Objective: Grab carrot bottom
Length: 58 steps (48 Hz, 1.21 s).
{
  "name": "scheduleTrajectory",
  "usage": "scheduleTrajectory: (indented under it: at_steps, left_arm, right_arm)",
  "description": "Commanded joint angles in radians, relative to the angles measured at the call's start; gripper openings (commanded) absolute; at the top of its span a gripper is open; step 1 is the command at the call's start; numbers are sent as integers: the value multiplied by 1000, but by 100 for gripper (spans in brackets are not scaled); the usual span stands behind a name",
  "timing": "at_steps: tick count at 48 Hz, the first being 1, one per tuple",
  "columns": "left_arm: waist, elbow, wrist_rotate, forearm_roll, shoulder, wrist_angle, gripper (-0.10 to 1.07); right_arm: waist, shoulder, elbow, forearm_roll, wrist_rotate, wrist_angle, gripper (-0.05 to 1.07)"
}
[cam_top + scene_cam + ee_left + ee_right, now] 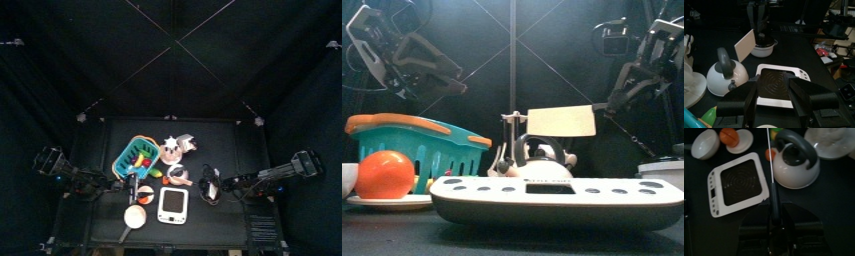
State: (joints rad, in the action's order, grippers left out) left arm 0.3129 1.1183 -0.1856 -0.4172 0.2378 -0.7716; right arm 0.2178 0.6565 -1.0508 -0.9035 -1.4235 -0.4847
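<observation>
Black curtains around black table

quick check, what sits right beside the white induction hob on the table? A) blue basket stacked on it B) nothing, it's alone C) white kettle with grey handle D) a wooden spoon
C: the right wrist view shows the white kettle with its grey handle just beside the white hob, and the left wrist view shows the same pair.

No lettering, label or number can be read anywhere.
</observation>
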Motion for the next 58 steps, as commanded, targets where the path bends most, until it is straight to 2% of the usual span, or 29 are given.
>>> scheduleTrajectory:
  at_steps: [1, 6, 10, 21, 27, 45, 58]
  left_arm:
    - [5, -11, 2, 0, 9, -11, 79]
    - [8, -8, 2, 0, 9, -11, 79]
    - [11, -8, 2, 0, 9, -11, 79]
    - [12, -8, 2, -2, 9, -11, 79]
    - [14, -8, 3, 0, 9, -11, 79]
    - [12, -8, 3, -9, 2, -11, 79]
    - [12, -8, 3, -15, 0, -11, 79]
  right_arm:
    - [-5, 77, -15, 23, 2, -95, 43]
    - [-31, 114, -61, 71, 0, -152, 43]
    - [-74, 101, -95, 104, 0, -146, 43]
    - [-206, 38, -153, 124, 2, -48, 46]
    - [-241, 21, -155, 121, 2, -11, 51]
    - [-253, 17, -153, 121, 2, -2, 74]
    - [-252, 17, -144, 115, 2, -2, 77]
